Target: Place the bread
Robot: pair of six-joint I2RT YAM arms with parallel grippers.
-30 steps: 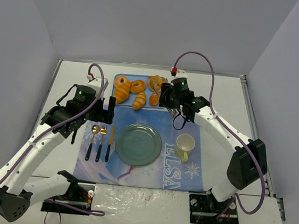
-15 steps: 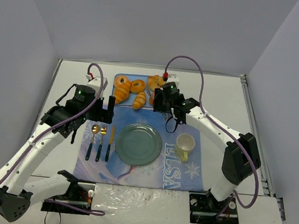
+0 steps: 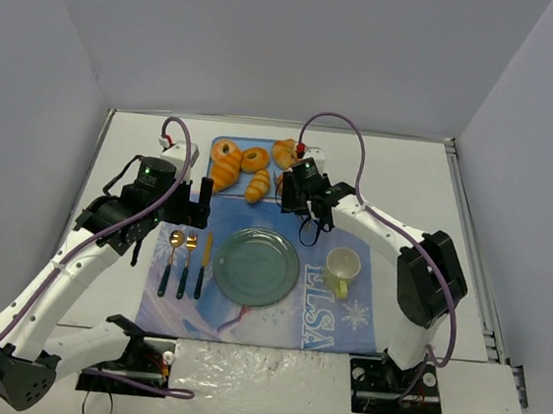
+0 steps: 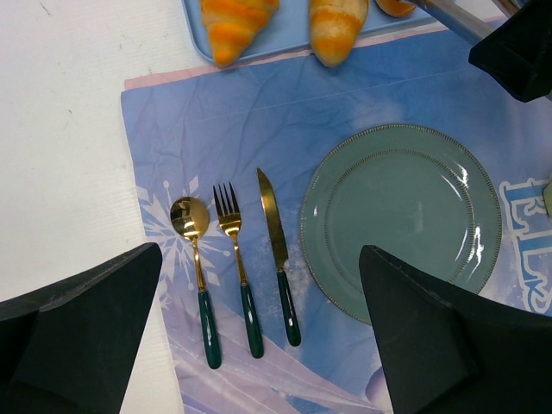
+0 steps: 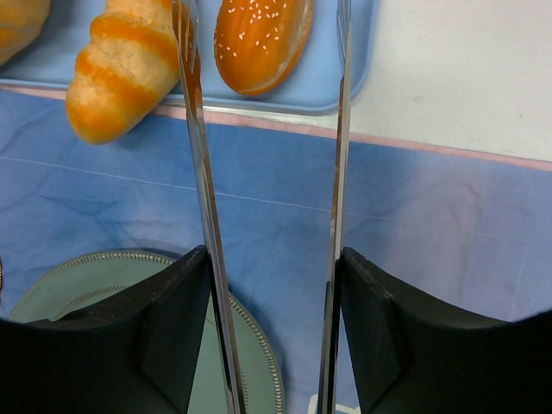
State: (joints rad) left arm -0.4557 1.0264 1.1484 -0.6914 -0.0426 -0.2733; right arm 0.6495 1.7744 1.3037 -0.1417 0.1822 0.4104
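Observation:
The bread (image 5: 263,43) is a small oval seeded bun lying at the right end of the blue tray (image 5: 345,86). My right gripper (image 5: 274,259) is shut on metal tongs (image 5: 200,172), whose two arms reach forward on either side of the bread with a gap to it. In the top view the right gripper (image 3: 297,184) hovers over the tray's right end and hides most of the bread. My left gripper (image 4: 259,285) is open and empty above the cutlery; in the top view it (image 3: 200,206) is left of the green plate (image 3: 255,266).
Ridged rolls (image 5: 121,78) and round buns (image 3: 226,150) fill the rest of the tray. A spoon (image 4: 194,267), fork (image 4: 235,267) and knife (image 4: 278,254) lie left of the plate on the blue placemat (image 3: 344,313). A yellow mug (image 3: 343,265) stands right of the plate.
My right arm has swung left and a little nearer, bringing the tongs over the tray's right end. The left arm has not moved.

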